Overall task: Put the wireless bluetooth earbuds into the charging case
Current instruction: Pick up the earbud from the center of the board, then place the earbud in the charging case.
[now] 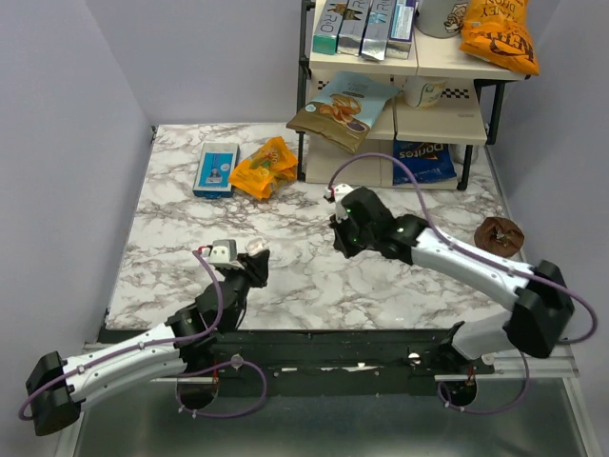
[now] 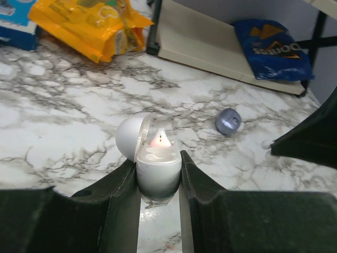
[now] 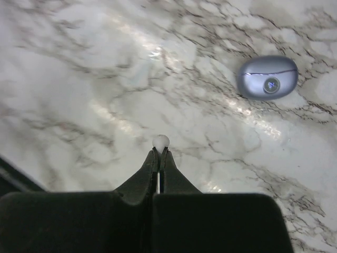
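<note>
My left gripper point(image 2: 158, 164) is shut on the charging case point(image 2: 158, 171), a pale rounded case held upright well above the marble. Its lid point(image 2: 130, 136) is swung open to the left. A small pink-white bit point(image 2: 159, 139) shows at the back of the case's top; I cannot tell what it is. One closed lilac case point(image 2: 228, 121) lies on the table beyond it, and also shows in the right wrist view point(image 3: 267, 77). My right gripper point(image 3: 159, 153) is shut, pinching a tiny white ball point(image 3: 160, 140) at its tips, well above the table and left of that lilac case. The earbuds are not clearly in view.
An orange snack bag point(image 1: 264, 168) and a blue box point(image 1: 216, 168) lie at the back left. A shelf rack point(image 1: 400, 95) with snack bags stands at the back right, with a blue Doritos bag point(image 1: 423, 162) on its bottom shelf. A brown round object point(image 1: 499, 235) sits at the right edge.
</note>
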You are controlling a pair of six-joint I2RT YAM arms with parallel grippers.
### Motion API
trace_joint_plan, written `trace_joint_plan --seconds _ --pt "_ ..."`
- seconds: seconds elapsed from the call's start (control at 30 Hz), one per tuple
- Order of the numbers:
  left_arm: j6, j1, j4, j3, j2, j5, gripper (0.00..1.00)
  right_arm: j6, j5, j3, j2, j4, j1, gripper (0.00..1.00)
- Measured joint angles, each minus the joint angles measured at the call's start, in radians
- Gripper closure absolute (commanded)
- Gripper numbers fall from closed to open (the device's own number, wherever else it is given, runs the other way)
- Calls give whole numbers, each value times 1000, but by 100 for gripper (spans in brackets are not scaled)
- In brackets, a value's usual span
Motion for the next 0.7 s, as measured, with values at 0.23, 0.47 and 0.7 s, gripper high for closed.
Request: trace_joint_plan --seconds 0.23,0.47,0.7 --pt "87 13 75 10 -98 302 100 -42 -318 78 -306 -80 0 99" --pt "167 67 54 194 53 811 100 -92 -541 76 -541 -106 1 99" --pt "249 160 60 324 223 1262 100 -163 -606 58 -628 -148 32 99"
